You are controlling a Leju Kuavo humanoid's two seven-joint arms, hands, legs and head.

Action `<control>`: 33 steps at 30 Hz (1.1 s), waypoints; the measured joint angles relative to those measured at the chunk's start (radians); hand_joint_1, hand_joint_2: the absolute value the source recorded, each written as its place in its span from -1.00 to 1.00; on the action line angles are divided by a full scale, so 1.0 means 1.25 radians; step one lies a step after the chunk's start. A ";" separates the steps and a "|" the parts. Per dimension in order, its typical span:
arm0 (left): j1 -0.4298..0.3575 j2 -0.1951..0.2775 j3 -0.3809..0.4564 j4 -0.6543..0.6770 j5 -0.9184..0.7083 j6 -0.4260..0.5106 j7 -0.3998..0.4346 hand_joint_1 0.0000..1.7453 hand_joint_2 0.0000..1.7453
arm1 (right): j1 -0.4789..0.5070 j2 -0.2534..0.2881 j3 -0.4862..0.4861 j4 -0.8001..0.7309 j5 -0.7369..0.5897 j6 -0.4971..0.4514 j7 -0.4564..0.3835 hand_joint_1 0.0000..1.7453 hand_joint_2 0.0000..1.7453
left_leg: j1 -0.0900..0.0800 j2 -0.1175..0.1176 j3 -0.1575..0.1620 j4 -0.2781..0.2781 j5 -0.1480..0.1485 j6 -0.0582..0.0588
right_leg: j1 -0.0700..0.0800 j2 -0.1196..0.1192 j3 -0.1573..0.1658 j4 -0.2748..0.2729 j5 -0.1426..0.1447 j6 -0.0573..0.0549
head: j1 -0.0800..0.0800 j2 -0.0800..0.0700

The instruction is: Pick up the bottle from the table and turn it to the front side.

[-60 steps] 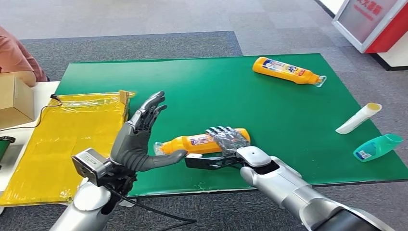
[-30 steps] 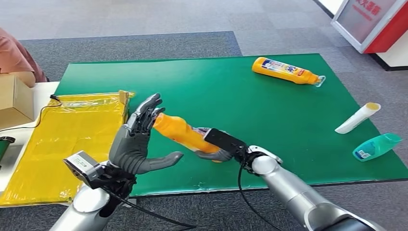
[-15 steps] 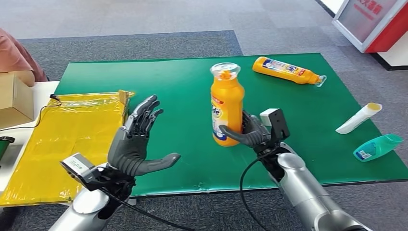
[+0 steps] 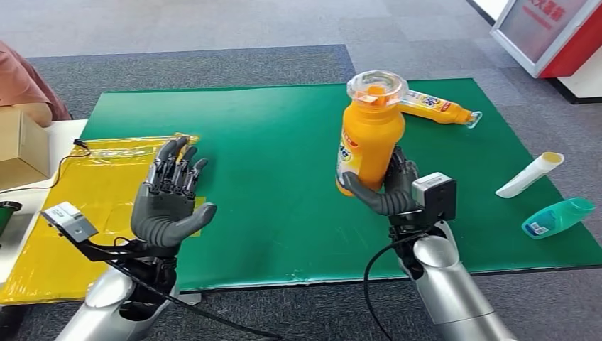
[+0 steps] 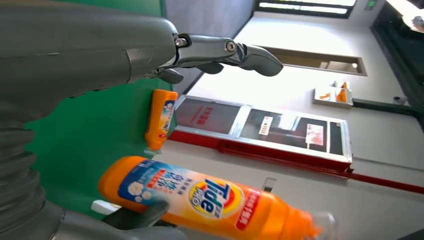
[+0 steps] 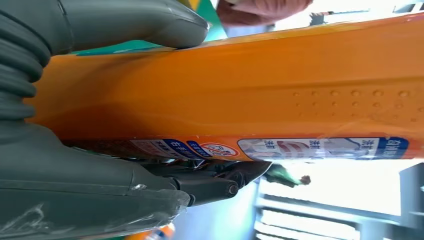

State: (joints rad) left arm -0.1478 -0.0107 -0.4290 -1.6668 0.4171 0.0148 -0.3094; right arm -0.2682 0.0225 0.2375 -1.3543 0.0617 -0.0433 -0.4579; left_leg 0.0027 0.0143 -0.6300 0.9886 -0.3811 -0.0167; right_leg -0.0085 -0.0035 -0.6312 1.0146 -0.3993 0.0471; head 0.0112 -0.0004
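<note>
Right hand (image 4: 389, 190) grips the orange bottle (image 4: 368, 135) near its base, holding it upright above the green mat (image 4: 284, 142), cap up; left hand (image 4: 169, 202) holds nothing, fingers spread, over the yellow bag (image 4: 85, 192)

Held bottle (image 4: 369, 135) sits upright center-right of the head view in the right robot hand (image 4: 389, 188), above the desk (image 4: 284, 128). Second bottle (image 4: 433, 105) lies behind it, upper right. Tube (image 4: 529, 174) and small bottle (image 4: 557, 217) far right. Left robot hand (image 4: 169, 202) lower left, over the bag (image 4: 85, 206).
</note>
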 joint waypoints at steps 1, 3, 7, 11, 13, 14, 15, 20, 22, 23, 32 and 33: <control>-0.002 0.000 0.007 0.001 0.016 -0.005 0.010 -1.00 1.00 | 0.006 0.002 0.006 -0.018 0.026 -0.021 -0.009 1.00 1.00 | 0.000 0.000 0.000 0.000 0.000 0.000 | 0.000 0.000 0.000 0.000 0.000 0.000 | 0.000 0.000; -0.008 0.000 0.021 0.006 0.044 -0.017 0.028 -1.00 1.00 | 0.015 0.005 0.021 -0.048 0.081 -0.064 -0.026 1.00 1.00 | 0.000 0.000 0.000 0.000 0.000 0.000 | 0.000 0.000 0.000 0.000 0.000 0.000 | 0.000 0.000; -0.027 0.001 0.038 0.020 0.109 -0.056 0.068 -1.00 1.00 | 0.028 0.016 0.052 -0.086 0.174 -0.151 -0.042 1.00 1.00 | 0.000 0.000 0.000 0.000 0.000 0.000 | 0.000 0.000 0.000 0.000 0.000 0.000 | 0.000 0.000; -0.053 0.005 0.039 0.035 0.140 -0.097 0.103 -1.00 1.00 | 0.037 0.022 0.086 -0.095 0.261 -0.233 -0.046 1.00 1.00 | 0.000 0.000 0.000 0.000 0.000 0.000 | 0.000 0.000 0.000 0.000 0.000 0.000 | 0.000 0.000; -0.068 0.008 0.037 0.040 0.144 -0.113 0.115 -1.00 1.00 | 0.038 0.022 0.100 -0.094 0.294 -0.264 -0.048 1.00 1.00 | 0.000 0.000 0.000 0.000 0.000 0.000 | 0.000 0.000 0.000 0.000 0.000 0.000 | 0.000 0.000; -0.076 0.010 0.035 0.042 0.145 -0.121 0.121 -1.00 1.00 | 0.038 0.022 0.107 -0.092 0.309 -0.277 -0.048 1.00 1.00 | 0.000 0.000 0.000 0.000 0.000 0.000 | 0.000 0.000 0.000 0.000 0.000 0.000 | 0.000 0.000; -0.083 0.012 0.031 0.044 0.145 -0.129 0.128 -1.00 1.00 | 0.038 0.022 0.112 -0.090 0.323 -0.289 -0.047 1.00 1.00 | 0.000 0.000 0.000 0.000 0.000 0.000 | 0.000 0.000 0.000 0.000 0.000 0.000 | 0.000 0.000; -0.125 0.030 -0.016 0.053 0.141 -0.170 0.168 -1.00 1.00 | 0.024 0.022 0.133 -0.051 0.405 -0.348 -0.035 1.00 1.00 | 0.000 0.000 0.000 0.000 0.000 0.000 | 0.000 0.000 0.000 0.000 0.000 0.000 | 0.000 0.000; -0.142 0.039 -0.037 0.057 0.137 -0.181 0.178 -1.00 1.00 | 0.017 0.022 0.139 -0.028 0.429 -0.363 -0.032 1.00 1.00 | 0.000 0.000 0.000 0.000 0.000 0.000 | 0.000 0.000 0.000 0.000 0.000 0.000 | 0.000 0.000; -0.150 0.044 -0.046 0.058 0.135 -0.185 0.182 -1.00 1.00 | 0.014 0.022 0.141 -0.017 0.440 -0.370 -0.031 1.00 1.00 | 0.000 0.000 0.000 0.000 0.000 0.000 | 0.000 0.000 0.000 0.000 0.000 0.000 | 0.000 0.000; -0.219 0.062 -0.102 0.079 0.109 -0.198 0.213 -1.00 1.00 | -0.015 0.023 0.168 0.046 0.501 -0.391 -0.013 1.00 1.00 | 0.000 0.000 0.000 0.000 0.000 0.000 | 0.000 0.000 0.000 0.000 0.000 0.000 | 0.000 0.000; -0.225 0.062 -0.107 0.082 0.101 -0.197 0.214 -1.00 1.00 | -0.017 0.023 0.170 0.050 0.503 -0.392 -0.011 1.00 1.00 | 0.000 0.000 0.000 0.000 0.000 0.000 | 0.000 0.000 0.000 0.000 0.000 0.000 | 0.000 0.000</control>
State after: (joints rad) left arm -0.4292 0.0670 -0.5632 -1.5647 0.5433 -0.2320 -0.0416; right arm -0.2897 0.0512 0.4504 -1.2922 0.6900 -0.5336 -0.4720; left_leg 0.0026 0.0143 -0.6300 0.9886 -0.3808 -0.0167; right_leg -0.0086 -0.0036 -0.6312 1.0148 -0.3989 0.0473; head 0.0113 -0.0004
